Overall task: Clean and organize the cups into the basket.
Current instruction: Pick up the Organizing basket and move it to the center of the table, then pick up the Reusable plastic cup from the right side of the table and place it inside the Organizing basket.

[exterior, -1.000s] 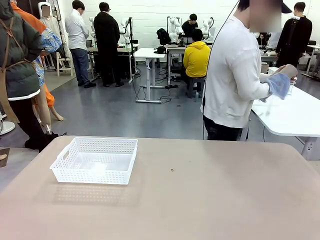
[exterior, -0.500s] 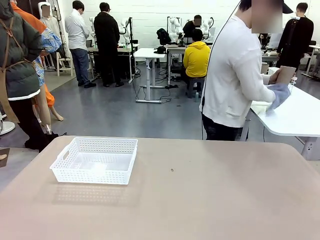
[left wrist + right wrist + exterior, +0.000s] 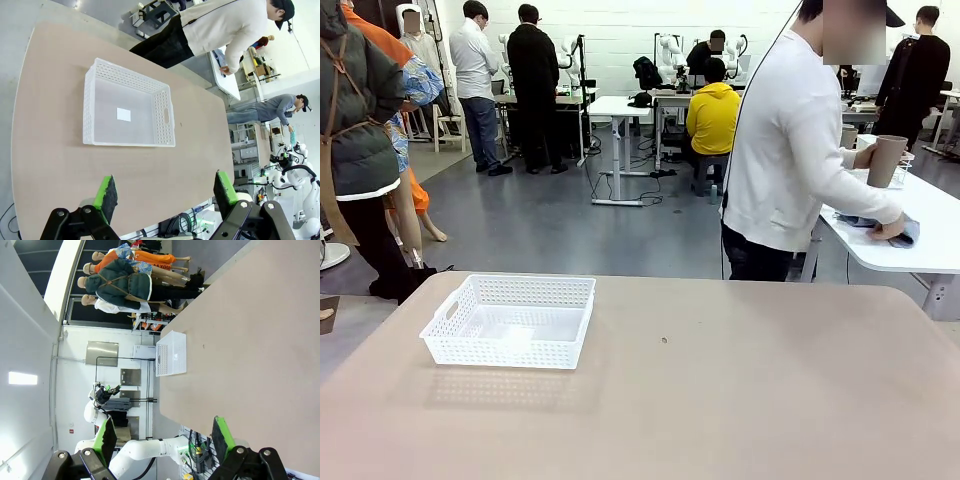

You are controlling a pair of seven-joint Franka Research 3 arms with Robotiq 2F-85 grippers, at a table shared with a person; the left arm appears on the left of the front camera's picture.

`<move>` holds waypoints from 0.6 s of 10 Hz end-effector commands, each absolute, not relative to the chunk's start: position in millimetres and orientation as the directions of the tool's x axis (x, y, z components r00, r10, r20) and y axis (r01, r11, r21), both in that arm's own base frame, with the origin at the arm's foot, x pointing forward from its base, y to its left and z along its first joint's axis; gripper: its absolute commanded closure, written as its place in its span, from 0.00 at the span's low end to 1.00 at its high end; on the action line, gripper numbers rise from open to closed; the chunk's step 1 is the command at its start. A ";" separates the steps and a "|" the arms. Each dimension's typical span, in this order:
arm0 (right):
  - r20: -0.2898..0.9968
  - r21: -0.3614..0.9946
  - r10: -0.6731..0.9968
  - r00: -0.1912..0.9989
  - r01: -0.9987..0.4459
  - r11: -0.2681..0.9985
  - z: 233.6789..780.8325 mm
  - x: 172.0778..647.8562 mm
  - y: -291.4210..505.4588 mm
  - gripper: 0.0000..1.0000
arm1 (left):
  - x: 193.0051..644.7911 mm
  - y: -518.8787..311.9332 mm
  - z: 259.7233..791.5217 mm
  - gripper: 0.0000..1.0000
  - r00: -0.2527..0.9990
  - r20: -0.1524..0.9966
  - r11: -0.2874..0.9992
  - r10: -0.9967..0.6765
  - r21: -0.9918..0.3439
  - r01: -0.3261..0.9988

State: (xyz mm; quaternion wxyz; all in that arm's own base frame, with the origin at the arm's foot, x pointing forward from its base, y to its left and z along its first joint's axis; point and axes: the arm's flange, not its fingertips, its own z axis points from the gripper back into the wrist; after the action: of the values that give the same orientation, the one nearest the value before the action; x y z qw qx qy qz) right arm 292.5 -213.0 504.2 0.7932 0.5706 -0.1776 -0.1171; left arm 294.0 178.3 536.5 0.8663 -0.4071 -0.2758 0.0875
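Here the basket point(image 3: 510, 320) sits mouth-up, long axis seemingly across the table point(image 3: 740, 400)

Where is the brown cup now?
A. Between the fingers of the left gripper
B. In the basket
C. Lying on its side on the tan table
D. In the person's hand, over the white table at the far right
D: in the front view the person's hand holds the cup upright above the white table.
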 end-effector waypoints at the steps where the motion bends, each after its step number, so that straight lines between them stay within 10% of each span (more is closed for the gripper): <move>1: 0.152 0.949 -0.386 0.910 -0.025 0.315 504.8 293.6 -213.1 0.00 | 293.1 180.1 537.0 0.00 0.832 0.410 0.659 0.373 -0.749 0.074; 6: 0.152 0.949 -0.386 0.910 -0.025 0.315 504.8 293.6 -213.1 0.00 | 293.1 180.1 537.0 0.00 0.832 0.410 0.659 0.373 -0.749 0.074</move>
State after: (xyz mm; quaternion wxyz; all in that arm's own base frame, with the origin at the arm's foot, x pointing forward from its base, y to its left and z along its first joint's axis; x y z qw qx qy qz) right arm 292.5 -213.0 504.2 0.7932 0.5706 -0.1776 -0.1171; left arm 294.0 178.4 536.5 0.8663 -0.4071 -0.2759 0.0875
